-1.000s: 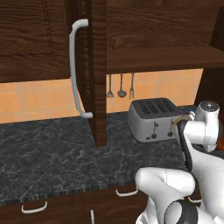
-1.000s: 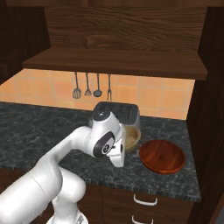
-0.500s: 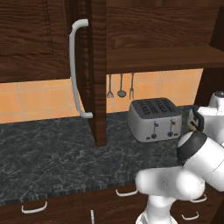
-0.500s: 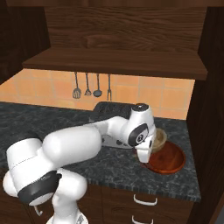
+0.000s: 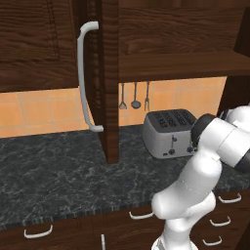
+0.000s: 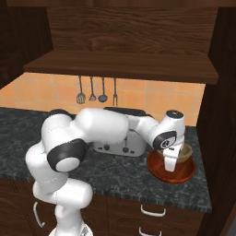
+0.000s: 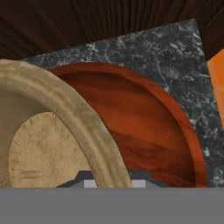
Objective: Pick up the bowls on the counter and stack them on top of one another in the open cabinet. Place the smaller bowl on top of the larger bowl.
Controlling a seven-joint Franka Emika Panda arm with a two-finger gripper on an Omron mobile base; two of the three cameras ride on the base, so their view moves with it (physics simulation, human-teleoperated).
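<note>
While the arm (image 6: 106, 129) stretches across the counter (image 6: 27, 133) toward three o'clock in the right base view, its gripper (image 6: 171, 162) hangs over the dark red-brown larger bowl (image 6: 159, 170), jaws pinched narrow on the rim of the light tan smaller bowl (image 6: 184, 153). From the hand view the tan rim (image 7: 83, 122) arcs from nine o'clock down to six o'clock, passing between the finger tips (image 7: 89, 181) at the bottom edge, one tip on each side of the wall. Behind it the red-brown bowl (image 7: 144, 131) fills the middle, its far edge curving from twelve to four o'clock with a strip of veined stone (image 7: 175, 57) beyond. Whether the tan bowl rests in the larger one or is lifted clear of it cannot be told.

Both bowls sit near the counter's front edge, close to the dark cabinet side wall (image 6: 221, 115) at three o'clock, so room on that side is tight. A toaster (image 6: 115, 145) stands just behind the forearm at nine o'clock of the bowls. Above, the open cabinet (image 6: 124, 64) shelf edge overhangs the spot, its interior bare. In the left base view the cabinet door (image 5: 108, 78) stands edge-on with its white handle (image 5: 84, 78), at ten o'clock of the toaster (image 5: 168, 132)
</note>
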